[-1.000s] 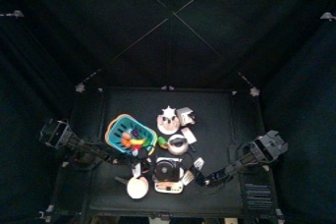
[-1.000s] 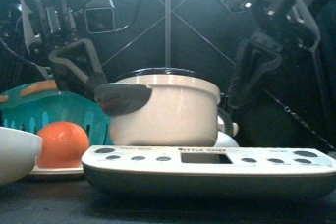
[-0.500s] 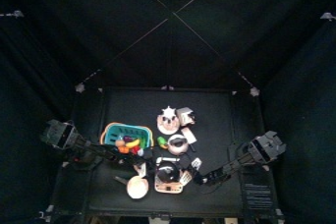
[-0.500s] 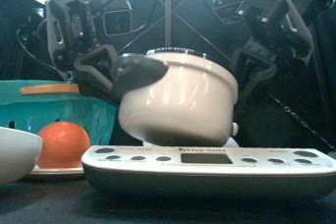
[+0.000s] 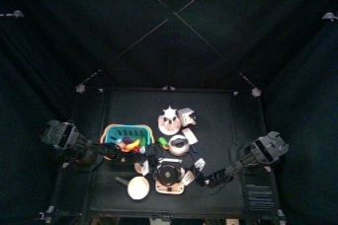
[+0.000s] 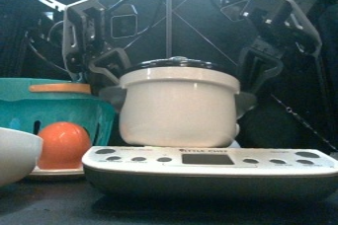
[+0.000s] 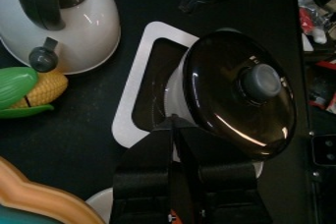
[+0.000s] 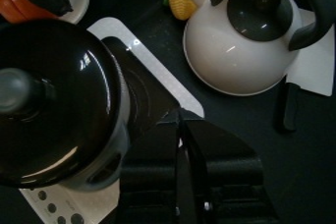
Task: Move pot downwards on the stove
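**Subject item.** The pot (image 6: 179,106) has a white body and a glossy dark lid with a centre knob. It stands upright on the stove (image 6: 205,167), at the 6 o'clock end of the table in the top view. The white slab extends past the pot's base on the side toward the kettle (image 7: 59,17).

**Handling, assessed.**
- The pot is probably a light, rigid plastic toy with a smooth, slippery wall.
- The lid looks loose-fitting and could slide off if the pot tips, so the pot should be kept level.
- The knob is a poor hold, since it would lift only the lid.
- The two short side lugs, at 3 and 9 o'clock of the body in the front view, are the sound grip points.

**Grippers.**
- The left gripper (image 6: 106,91) is at the 9 o'clock lug, jaws part closed around it.
- The right gripper (image 6: 251,83) is at the 3 o'clock lug, jaws pinched nearly together on it.
- The contact itself is dark in both wrist views, so the firmness of either hold is inferred.

**Surroundings.**
- The kettle lies at 12 o'clock of the pot in the top view, just beyond the slab.
- The teal basket (image 6: 40,106) is at about 10 o'clock.
- An orange (image 6: 59,142) and a white dish (image 6: 14,155) sit at 8 o'clock.

**Risk.** The stove may drag along with the pot.
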{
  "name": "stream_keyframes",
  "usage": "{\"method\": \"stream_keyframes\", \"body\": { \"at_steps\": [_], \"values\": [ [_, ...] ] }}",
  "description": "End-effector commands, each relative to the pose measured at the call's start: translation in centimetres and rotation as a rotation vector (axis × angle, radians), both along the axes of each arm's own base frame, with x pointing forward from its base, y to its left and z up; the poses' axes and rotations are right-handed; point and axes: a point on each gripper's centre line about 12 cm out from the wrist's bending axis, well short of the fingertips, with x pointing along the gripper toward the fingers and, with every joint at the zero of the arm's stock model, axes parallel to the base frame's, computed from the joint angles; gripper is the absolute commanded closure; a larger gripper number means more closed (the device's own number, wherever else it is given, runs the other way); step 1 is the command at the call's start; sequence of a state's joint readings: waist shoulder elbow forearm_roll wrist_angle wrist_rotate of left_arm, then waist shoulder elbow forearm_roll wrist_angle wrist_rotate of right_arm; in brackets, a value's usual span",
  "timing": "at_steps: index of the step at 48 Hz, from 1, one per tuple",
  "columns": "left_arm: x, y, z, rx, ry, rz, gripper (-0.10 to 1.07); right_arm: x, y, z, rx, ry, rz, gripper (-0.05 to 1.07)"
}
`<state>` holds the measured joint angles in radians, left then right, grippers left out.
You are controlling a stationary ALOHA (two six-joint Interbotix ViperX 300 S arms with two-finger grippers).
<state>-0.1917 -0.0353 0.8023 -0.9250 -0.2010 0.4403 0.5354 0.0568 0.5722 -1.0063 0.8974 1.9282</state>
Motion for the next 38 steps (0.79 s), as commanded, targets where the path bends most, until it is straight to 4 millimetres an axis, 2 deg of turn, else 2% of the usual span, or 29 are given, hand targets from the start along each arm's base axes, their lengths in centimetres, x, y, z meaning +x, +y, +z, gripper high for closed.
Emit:
{"method": "stream_keyframes", "body": {
  "at_steps": [1, 11, 24, 33, 38],
  "values": [
    [0.5, 0.5, 0.8, 0.006, -0.026, 0.009, 0.52, -0.1, 0.4, 1.9, 0.019, -0.047, 0.009, 0.76],
    [0.6, 0.6, 1.3, 0.022, -0.045, 0.0, 0.52, -0.3, 0.4, 1.9, 0.01, -0.042, 0.009, 0.76],
    [0.2, 0.7, 3.8, 0.087, -0.13, -0.049, 0.52, -1.1, 1.0, 3.3, -0.016, -0.053, 0.046, 0.76],
    [-0.1, 0.6, 5.7, 0.12, -0.19, -0.082, 0.52, -1.5, 1.4, 3.4, -0.03, -0.052, 0.052, 0.76],
    [-0.7, 0.4, 6.2, 0.132, -0.205, -0.103, 0.52, -1.7, 2.3, 3.6, -0.043, -0.066, 0.094, 0.76]
  ]
}}
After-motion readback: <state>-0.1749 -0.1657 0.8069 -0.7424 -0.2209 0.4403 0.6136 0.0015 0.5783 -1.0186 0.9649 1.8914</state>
